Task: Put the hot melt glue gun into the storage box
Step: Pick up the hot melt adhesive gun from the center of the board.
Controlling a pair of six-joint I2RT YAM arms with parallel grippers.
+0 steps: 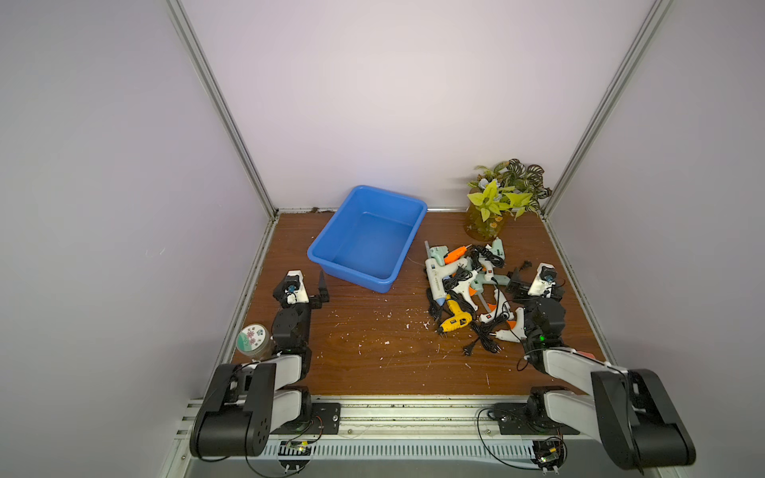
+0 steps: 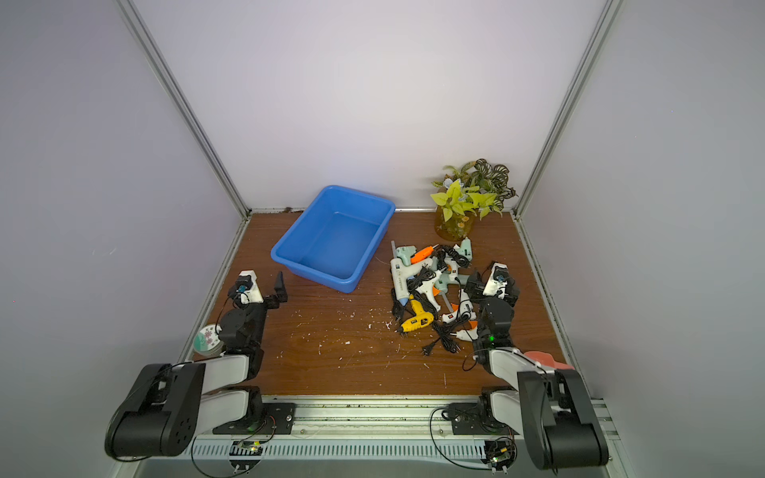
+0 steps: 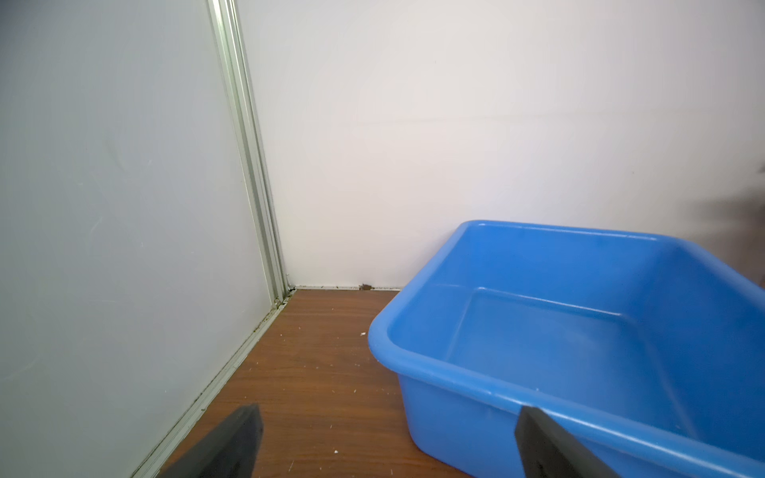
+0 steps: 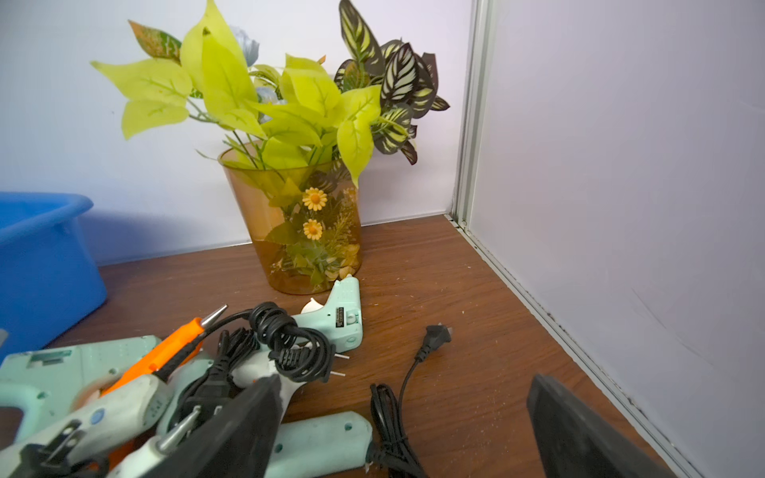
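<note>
Evidently nothing is being gripped yet: the right gripper (image 4: 405, 428) is hovering spread wide at the right edge of the tangled glue guns (image 1: 439, 277), likely lining up a grasp. The left gripper (image 3: 389, 443), also spread, is moving just short of the empty storage box (image 1: 347, 275), leaving its mouth unobstructed.

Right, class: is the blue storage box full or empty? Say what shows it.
Empty: the storage box shows a bare floor in both top views; the glue guns lie heaped beside it.
</note>
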